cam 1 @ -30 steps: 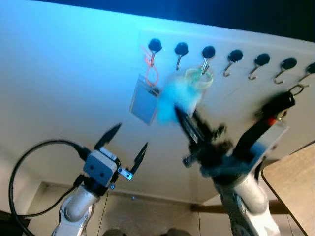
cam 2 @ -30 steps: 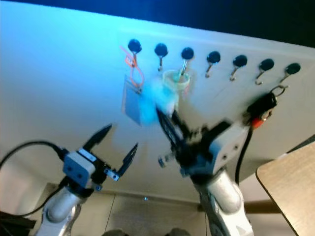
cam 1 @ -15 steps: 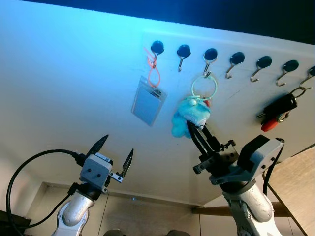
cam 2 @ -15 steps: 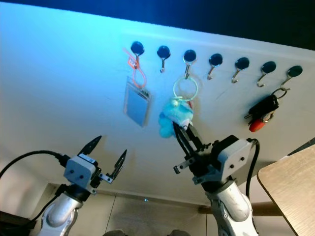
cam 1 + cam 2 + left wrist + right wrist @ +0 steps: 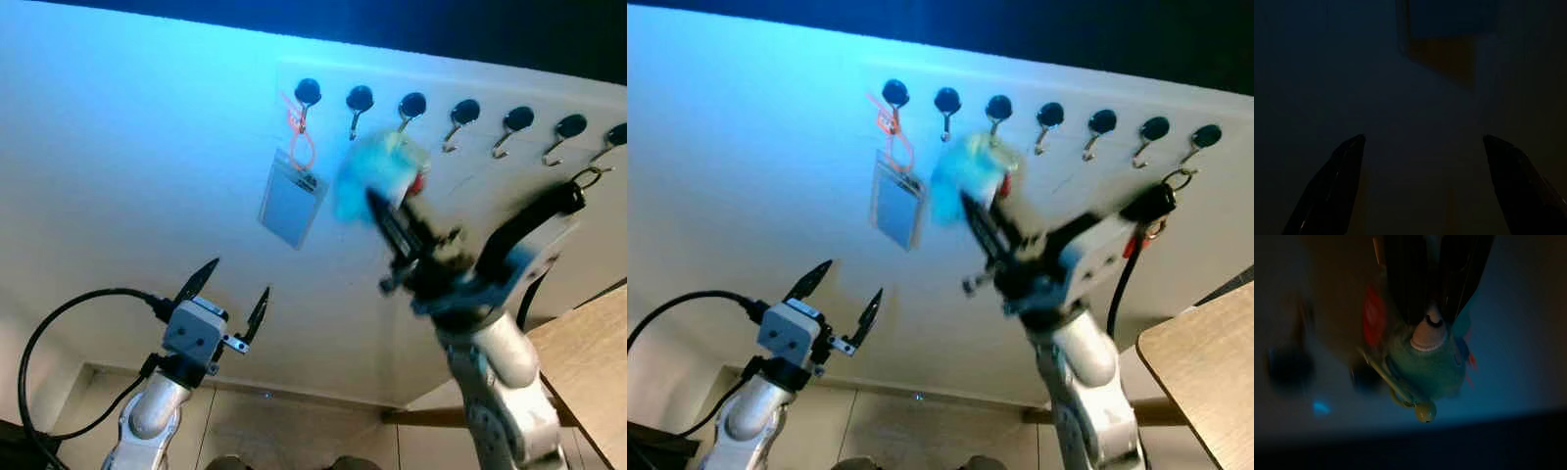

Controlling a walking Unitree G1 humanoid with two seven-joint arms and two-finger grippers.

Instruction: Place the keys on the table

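The keys, a blurred bunch with a blue plush charm (image 5: pixel 374 176), a pale green ring and a red fob, sit up at the row of black wall hooks (image 5: pixel 464 112), right under the third hook, and the right claw (image 5: pixel 392 223) is clenched on the plush, its black fingers (image 5: pixel 1415 279) pinching it. Down low, the left claw (image 5: pixel 231 294) hangs spread apart, gripping nothing, below the clear badge holder (image 5: pixel 289 204) on its orange loop. The wooden bench (image 5: pixel 588 343) shows at the lower right, well apart from the keys.
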